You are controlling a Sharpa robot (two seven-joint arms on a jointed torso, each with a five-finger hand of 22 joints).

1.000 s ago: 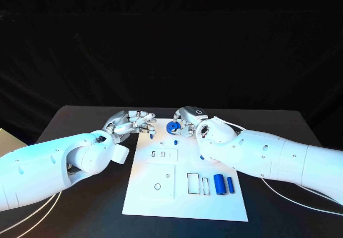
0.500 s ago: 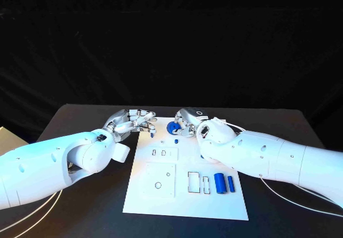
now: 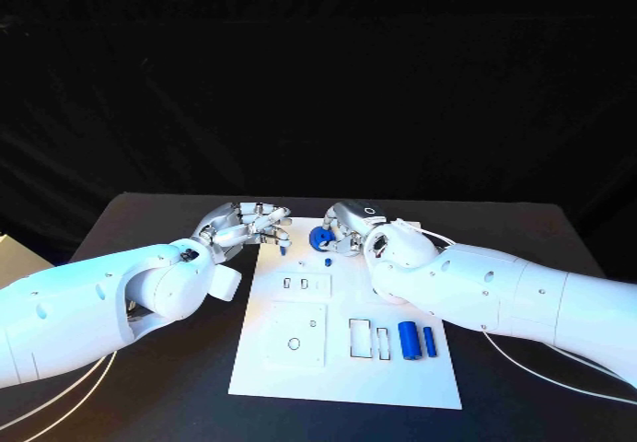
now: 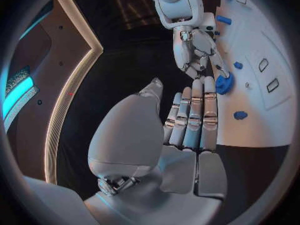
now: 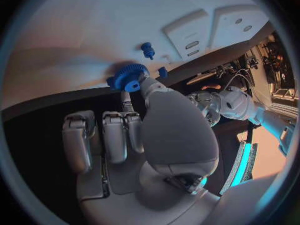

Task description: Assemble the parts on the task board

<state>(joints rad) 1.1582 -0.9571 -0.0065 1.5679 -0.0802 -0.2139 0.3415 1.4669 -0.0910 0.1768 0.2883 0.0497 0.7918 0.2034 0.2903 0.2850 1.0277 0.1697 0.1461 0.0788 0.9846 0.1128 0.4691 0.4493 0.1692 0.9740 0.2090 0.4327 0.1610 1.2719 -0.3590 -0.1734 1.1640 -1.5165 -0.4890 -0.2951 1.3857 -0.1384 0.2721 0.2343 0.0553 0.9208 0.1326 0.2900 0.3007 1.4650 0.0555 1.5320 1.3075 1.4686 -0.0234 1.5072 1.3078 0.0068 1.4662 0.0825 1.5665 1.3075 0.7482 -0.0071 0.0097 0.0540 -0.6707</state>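
A blue gear [image 3: 320,237] sits at the far end of the white task board [image 3: 332,373], and my right hand [image 3: 356,224] pinches it between thumb and fingertips. The right wrist view shows the gear [image 5: 129,77] at the tip of that thumb, just over the board's edge. My left hand [image 3: 246,226] hovers beside the board's far left corner with straight fingers [image 4: 194,115] and nothing in them. A small blue peg [image 3: 328,261] stands just nearer than the gear. Two blue cylinders [image 3: 415,341] lie side by side on the board's right.
The board carries two small slots [image 3: 301,284], a square plate with a hole [image 3: 295,336] and two narrow rectangular pockets [image 3: 368,339]. Another small blue piece [image 4: 240,115] lies near my left fingertips. Black tabletop [image 3: 159,221] surrounds the board.
Both hands stay where they were. The right hand keeps its pinch on the blue gear.
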